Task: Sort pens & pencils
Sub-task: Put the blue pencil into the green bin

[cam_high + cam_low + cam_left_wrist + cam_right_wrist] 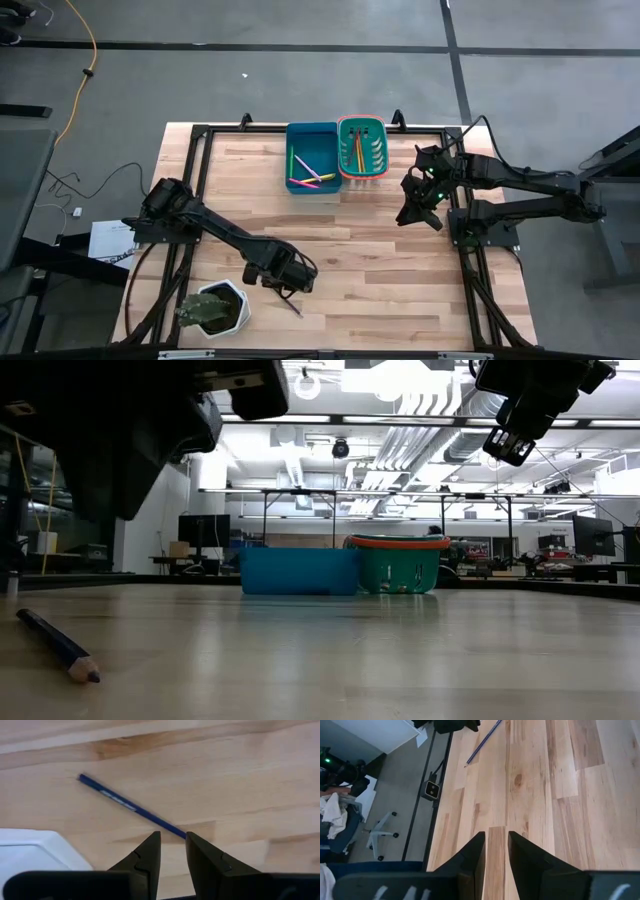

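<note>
A dark blue pencil (127,806) lies flat on the wooden table near its front edge, also seen in the high view (292,307) and the low view (58,645). My left gripper (173,839) hangs above the pencil's one end, pointing down, open, with nothing between its fingers. In the high view it is left of centre, near the front (288,277). At the far edge, a blue bin (312,157) holds pink, yellow and green pens, and a green bin with an orange rim (362,147) holds orange and reddish-brown sticks. My right gripper (496,845) waits open above the table's right side (420,205).
A white pot with a green plant (215,308) stands at the front left, close beside the left gripper and the pencil; its white rim (35,851) shows in the left wrist view. A black frame (200,135) runs around the table. Bare wood lies between pencil and bins.
</note>
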Robot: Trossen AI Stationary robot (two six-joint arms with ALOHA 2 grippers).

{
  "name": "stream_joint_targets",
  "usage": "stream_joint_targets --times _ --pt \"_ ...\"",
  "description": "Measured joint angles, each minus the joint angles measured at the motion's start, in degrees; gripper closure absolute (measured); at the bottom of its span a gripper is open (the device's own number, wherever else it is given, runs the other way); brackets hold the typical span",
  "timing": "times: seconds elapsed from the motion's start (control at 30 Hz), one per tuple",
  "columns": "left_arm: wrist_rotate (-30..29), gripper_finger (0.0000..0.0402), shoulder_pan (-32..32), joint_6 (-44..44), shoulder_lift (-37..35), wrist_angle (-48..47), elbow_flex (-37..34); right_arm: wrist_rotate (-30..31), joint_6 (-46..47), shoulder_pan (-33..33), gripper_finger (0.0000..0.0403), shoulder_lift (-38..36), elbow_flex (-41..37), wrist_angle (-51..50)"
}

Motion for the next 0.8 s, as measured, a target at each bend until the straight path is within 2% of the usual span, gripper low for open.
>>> stream_joint_targets --times 0.37,0.8 --pt "0.36 0.0323 0.0 1.95 0.05 -4.34 0.0 0.01 0.0 0.0 0.0327 0.07 0.0 0.0" --pt "2.77 0.0323 -0.46 6.8 4.16 0.78 -0.04 0.21 -0.2 0.0 0.0327 0.27 0.0 0.02"
